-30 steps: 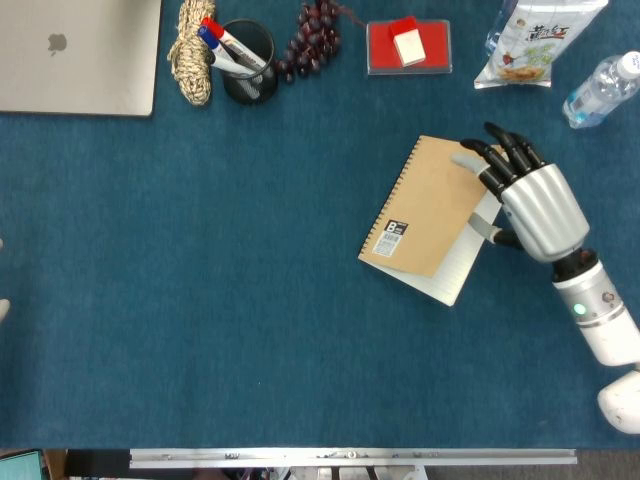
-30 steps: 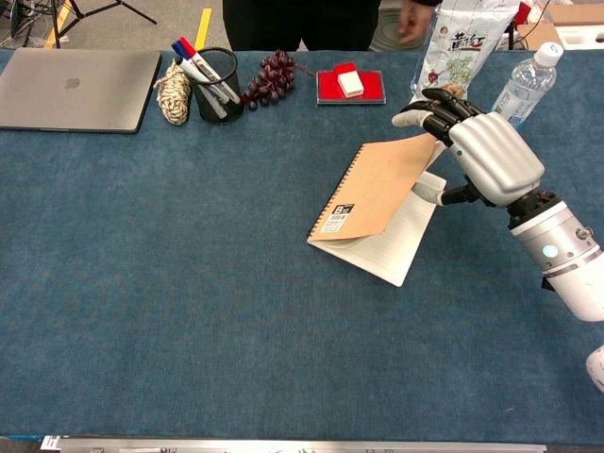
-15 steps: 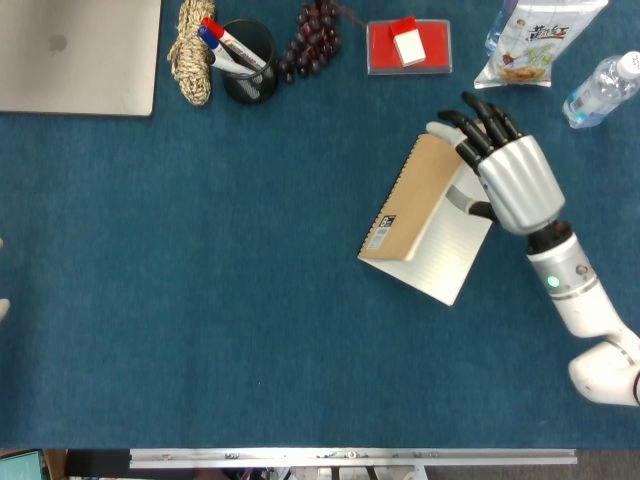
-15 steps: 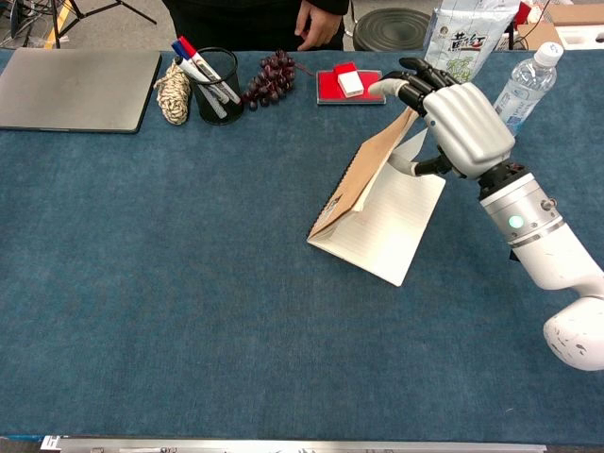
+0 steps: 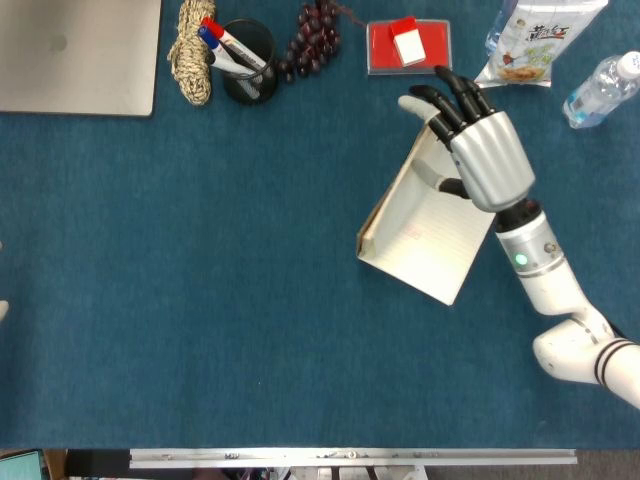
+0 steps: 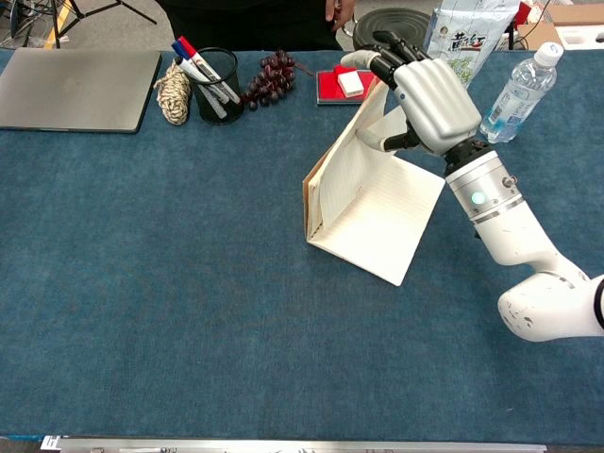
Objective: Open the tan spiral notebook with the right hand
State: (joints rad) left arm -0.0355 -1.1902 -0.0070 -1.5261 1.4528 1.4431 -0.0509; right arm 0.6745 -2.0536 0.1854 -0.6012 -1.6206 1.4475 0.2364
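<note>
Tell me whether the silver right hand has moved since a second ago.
Yes. The right hand moved up-left toward the red stamp pad, lifting the tan notebook cover.

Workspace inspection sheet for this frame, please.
Surface: blue cloth table.
Job's things: tan spiral notebook, cover lifted about upright, lined page showing.
Clutter: laptop, rope bundle, pen cup, grapes, red tray, snack bag, water bottle.
Hands: right hand holds the cover's top edge; left hand's fingertips just in view at the left edge.
Cables: nothing seen.
Surroundings: person behind table.
</note>
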